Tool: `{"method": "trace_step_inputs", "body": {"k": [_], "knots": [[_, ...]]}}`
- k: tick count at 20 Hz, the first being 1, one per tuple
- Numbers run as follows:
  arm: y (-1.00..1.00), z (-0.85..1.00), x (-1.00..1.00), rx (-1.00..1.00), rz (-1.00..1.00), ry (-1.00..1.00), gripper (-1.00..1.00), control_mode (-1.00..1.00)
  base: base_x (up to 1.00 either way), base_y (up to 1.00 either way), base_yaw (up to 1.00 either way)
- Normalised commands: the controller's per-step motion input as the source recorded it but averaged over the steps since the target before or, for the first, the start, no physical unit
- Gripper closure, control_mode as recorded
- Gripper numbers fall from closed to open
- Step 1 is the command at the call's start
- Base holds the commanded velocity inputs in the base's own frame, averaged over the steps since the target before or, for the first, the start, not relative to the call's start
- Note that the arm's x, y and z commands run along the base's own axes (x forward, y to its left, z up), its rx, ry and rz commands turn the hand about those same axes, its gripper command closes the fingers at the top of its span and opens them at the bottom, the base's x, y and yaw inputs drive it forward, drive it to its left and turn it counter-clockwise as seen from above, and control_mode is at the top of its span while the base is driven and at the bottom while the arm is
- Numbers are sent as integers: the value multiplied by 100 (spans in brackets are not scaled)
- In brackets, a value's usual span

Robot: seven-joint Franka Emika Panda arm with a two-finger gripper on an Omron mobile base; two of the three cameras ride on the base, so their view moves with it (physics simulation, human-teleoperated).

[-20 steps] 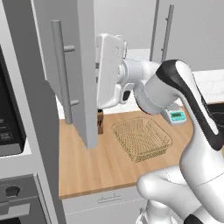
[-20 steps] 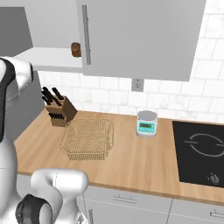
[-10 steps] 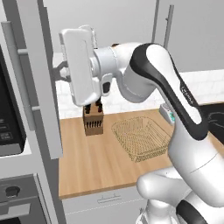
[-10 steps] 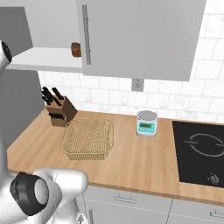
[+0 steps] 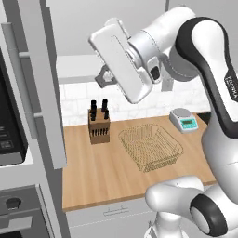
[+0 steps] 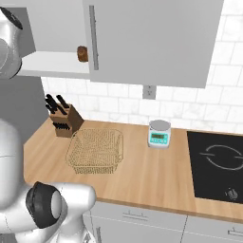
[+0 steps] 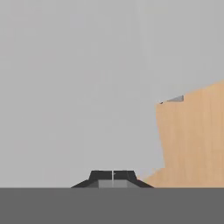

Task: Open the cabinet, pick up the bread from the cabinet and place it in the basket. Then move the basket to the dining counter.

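Observation:
The cabinet point(image 6: 152, 38) stands with its left door point(image 5: 46, 93) swung wide open and its right door closed. On the white shelf point(image 6: 52, 64) the small dark-brown bread point(image 6: 82, 53) sits at the edge of the closed door. The golden wire basket point(image 5: 149, 146) point(image 6: 95, 151) rests empty on the wooden counter below. My gripper point(image 5: 105, 78) hangs high in front of the open compartment, apart from the door, with nothing in it. In the hand view its fingertips point(image 7: 113, 176) touch each other, shut, facing a grey surface. The dining counter is out of view.
A knife block point(image 5: 98, 125) point(image 6: 61, 121) stands at the back of the counter, left of the basket. A small kitchen scale point(image 6: 159, 133) sits to the right, with a black cooktop point(image 6: 218, 161) beyond it. A microwave point(image 5: 9, 125) is at far left.
The left door has swung from half open to wide open. My hand has left the door and moved right, up in front of the open compartment.

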Motion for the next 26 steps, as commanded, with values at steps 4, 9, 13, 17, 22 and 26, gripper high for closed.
{"method": "trace_step_inputs", "body": {"k": [4,9,13,17,22,26], "knots": [[-91,-50,3,-33,-3,-14,100,-100,0,0,0],[-86,-47,13,-27,-1,-25,100,-100,0,0,0],[-47,-84,0,-32,0,-68,100,-100,0,0,0],[-47,-5,6,-13,0,-45,100,-100,0,0,0],[-45,30,5,-25,0,-23,100,-100,0,0,0],[-47,38,6,-28,0,-17,-100,-100,0,0,0]]}}
